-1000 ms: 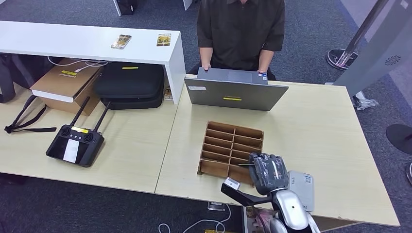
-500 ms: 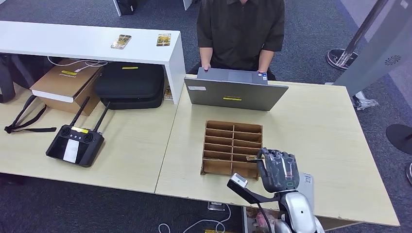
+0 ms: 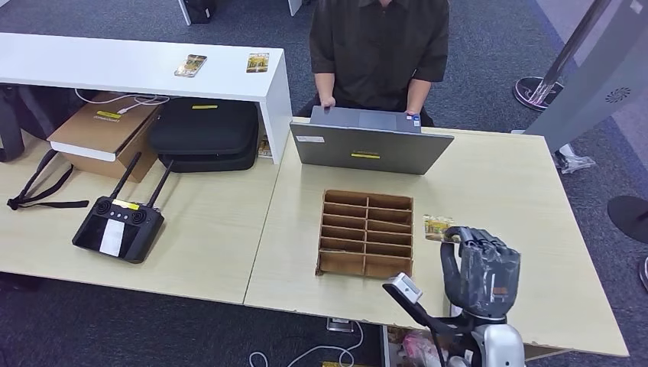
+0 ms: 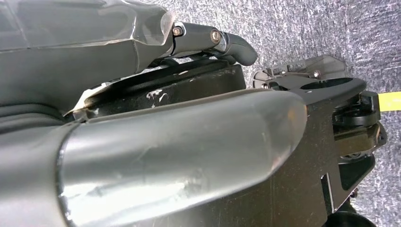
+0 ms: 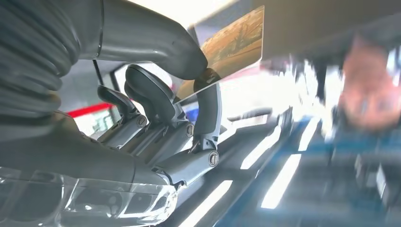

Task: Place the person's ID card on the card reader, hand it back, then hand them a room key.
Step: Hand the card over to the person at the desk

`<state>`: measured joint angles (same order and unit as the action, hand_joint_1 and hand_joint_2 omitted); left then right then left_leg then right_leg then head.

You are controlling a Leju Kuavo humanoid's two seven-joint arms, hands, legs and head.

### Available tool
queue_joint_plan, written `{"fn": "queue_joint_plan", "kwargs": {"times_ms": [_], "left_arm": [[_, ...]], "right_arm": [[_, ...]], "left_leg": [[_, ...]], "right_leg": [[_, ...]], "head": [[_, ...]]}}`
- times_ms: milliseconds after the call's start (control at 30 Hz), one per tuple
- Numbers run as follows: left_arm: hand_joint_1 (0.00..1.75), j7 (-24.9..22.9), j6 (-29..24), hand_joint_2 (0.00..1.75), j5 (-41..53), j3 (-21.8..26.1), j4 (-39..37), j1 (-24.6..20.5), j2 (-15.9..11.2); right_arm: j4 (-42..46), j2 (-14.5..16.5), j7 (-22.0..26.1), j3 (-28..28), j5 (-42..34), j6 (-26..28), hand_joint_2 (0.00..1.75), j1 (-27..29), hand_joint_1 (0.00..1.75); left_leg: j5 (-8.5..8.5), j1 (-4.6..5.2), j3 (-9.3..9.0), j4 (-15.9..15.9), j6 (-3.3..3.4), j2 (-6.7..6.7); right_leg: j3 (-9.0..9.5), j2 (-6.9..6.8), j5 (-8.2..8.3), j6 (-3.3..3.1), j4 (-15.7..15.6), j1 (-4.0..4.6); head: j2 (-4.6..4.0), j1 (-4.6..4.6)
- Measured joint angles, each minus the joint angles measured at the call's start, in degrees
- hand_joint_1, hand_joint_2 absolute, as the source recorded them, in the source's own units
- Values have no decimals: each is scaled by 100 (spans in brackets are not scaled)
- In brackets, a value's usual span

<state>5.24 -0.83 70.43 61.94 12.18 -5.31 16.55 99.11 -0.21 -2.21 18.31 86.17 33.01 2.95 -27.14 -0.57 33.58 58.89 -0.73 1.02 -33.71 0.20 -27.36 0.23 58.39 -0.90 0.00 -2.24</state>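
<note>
- Right hand (image 3: pixel 481 267) is raised over the desk (image 3: pixel 504 191) near its near edge, toward the right corner, pinching a room key card (image 3: pixel 438 227) between thumb and a finger
- The right wrist view shows the card (image 5: pixel 231 40) with a golden-brown printed face, gripped at one end
- Left hand (image 4: pixel 142 132): I cannot tell how its fingers lie
- Cardboard slot tray (image 3: pixel 367 233) sits just beside the card, mid-desk
- Laptop (image 3: pixel 368 144) stands at the far edge, a person (image 3: pixel 380 50) seated behind it, hands on it
</note>
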Motion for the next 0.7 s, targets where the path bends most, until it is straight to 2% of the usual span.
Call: {"fn": "queue_joint_plan", "kwargs": {"times_ms": [167, 700], "left_arm": [[0, 23, -64, 0, -22, 0, -1, 10, 21], [0, 70, -140, 0, -186, 70, -2, 12, 36]], "right_arm": [[562, 103, 55, -257, -72, 589, 175, 264, 175], [1805, 518, 174, -882, 47, 618, 175, 1037, 175]], "left_leg": [[-1, 0, 0, 0, 1, -1], [-1, 0, 0, 0, 1, 0]], "right_leg": [[0, 0, -1, 1, 0, 0], [-1, 0, -3, 1, -1, 0]], "head": [[0, 0], [0, 0]]}}
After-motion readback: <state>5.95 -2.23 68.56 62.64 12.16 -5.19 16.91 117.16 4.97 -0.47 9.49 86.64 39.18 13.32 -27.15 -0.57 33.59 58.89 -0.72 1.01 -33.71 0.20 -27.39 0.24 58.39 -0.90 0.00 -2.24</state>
